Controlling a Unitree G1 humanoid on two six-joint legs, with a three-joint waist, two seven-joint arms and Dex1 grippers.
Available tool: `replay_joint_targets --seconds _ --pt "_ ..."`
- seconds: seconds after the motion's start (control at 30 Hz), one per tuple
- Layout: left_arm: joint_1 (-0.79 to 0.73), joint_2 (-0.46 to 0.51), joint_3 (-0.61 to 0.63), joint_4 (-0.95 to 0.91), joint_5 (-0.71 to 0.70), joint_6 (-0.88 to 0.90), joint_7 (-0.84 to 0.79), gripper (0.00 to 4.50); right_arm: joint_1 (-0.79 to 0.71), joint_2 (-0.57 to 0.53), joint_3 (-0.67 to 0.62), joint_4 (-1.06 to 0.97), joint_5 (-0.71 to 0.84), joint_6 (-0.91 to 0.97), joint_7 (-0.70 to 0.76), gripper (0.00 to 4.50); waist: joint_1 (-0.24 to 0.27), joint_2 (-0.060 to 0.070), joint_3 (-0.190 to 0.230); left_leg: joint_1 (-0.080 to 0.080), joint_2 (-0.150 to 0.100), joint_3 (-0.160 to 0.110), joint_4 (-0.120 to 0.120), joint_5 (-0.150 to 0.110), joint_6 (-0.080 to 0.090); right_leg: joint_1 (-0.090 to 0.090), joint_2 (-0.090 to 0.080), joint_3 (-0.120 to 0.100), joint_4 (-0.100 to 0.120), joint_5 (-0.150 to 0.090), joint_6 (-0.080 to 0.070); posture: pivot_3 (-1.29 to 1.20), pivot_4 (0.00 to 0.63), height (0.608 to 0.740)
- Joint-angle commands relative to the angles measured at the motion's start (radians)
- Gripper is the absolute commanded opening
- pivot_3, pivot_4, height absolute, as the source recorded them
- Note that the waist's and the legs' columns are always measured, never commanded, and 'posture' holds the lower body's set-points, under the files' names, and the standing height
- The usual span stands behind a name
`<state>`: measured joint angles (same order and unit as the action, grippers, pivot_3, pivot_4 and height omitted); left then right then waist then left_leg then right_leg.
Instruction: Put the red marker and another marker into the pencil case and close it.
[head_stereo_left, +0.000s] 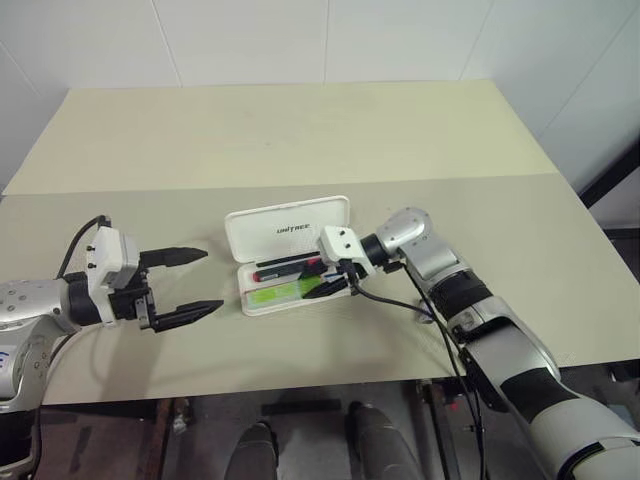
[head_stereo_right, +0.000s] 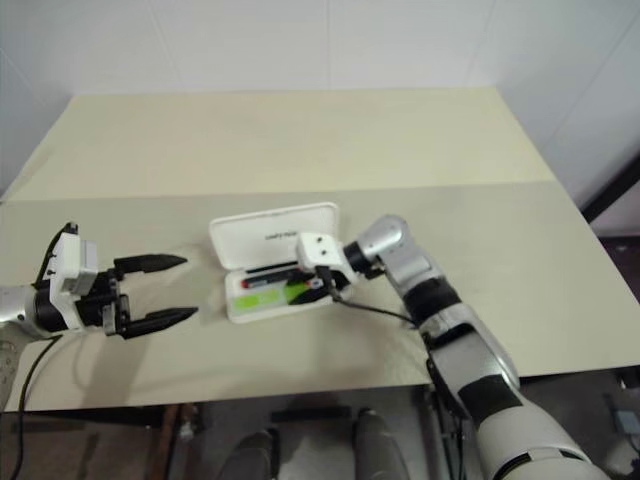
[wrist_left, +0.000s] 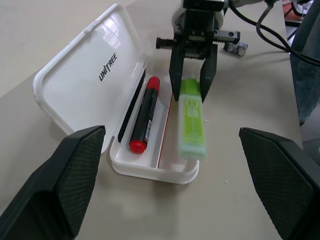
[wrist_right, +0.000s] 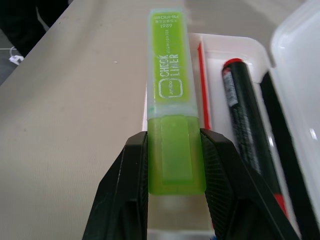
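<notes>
R gripper (wrist_left: 191, 87) pinches neon highlighter (wrist_left: 191, 120) over front edge of open pencil case (head_stereo_left: 290, 230) on surface (head_stereo_left: 300, 140). Red marker (wrist_left: 145, 116) lies inside case. L gripper (head_stereo_left: 190, 285) fingers spread wide, empty, well apart to case's left.

Light is bright, even and diffuse in both eye views, coming from above. The table (head_stereo_left: 300, 140) shows soft, faint shadows below the left gripper (head_stereo_left: 190, 285) and the right arm at lower centre. In the left wrist view, white glare streaks the lid of the case (wrist_left: 90, 75) at upper left, and the 2 near fingers (wrist_left: 65, 180) at the bottom corners are fairly sharp. In the right wrist view the highlighter (wrist_right: 172, 100) is sharp while the top edge softens.
</notes>
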<state>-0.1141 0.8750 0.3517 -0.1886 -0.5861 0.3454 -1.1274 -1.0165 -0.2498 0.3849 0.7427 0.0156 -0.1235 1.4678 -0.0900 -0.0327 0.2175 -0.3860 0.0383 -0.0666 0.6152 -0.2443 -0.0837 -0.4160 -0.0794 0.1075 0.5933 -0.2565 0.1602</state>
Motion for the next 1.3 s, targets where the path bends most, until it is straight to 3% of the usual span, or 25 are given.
replay_joint_targets --seconds 0.03,0.6,0.93,1.3 --pt "-0.005 0.000 0.014 -0.033 -0.010 -0.010 0.008 4.50 -0.034 0.017 -0.007 0.031 -0.008 -0.041 0.003 1.11 0.000 0.000 0.000 0.000 0.000 0.000 0.000 0.000 0.000 0.000 0.000 0.000 0.000 0.000 0.000 0.00 0.150 0.740" --pt "-0.010 -0.006 0.011 -0.048 -0.014 -0.006 0.031 4.50 -0.081 0.022 -0.017 0.165 -0.042 -0.092 -0.007 1.11 -0.009 0.000 0.000 0.001 0.000 0.000 0.000 0.000 0.000 0.000 0.000 0.000 0.001 0.000 0.000 0.00 0.150 0.740" --pt "-0.044 -0.013 -0.011 -0.025 -0.001 -0.016 0.030 4.50 -0.111 0.032 -0.046 0.164 -0.036 -0.097 -0.023 4.47 -0.010 0.000 0.000 0.000 0.000 0.000 -0.001 0.000 0.000 0.000 0.000 0.000 0.001 0.000 0.000 0.00 0.150 0.740" --pt "-0.098 -0.031 -0.063 0.020 0.014 -0.037 0.016 4.50 -0.113 0.030 -0.151 -0.052 0.121 0.115 0.029 4.47 -0.021 0.000 0.000 0.000 0.000 -0.001 -0.002 0.000 -0.001 -0.001 0.000 0.000 0.003 0.000 0.000 0.00 0.150 0.740"
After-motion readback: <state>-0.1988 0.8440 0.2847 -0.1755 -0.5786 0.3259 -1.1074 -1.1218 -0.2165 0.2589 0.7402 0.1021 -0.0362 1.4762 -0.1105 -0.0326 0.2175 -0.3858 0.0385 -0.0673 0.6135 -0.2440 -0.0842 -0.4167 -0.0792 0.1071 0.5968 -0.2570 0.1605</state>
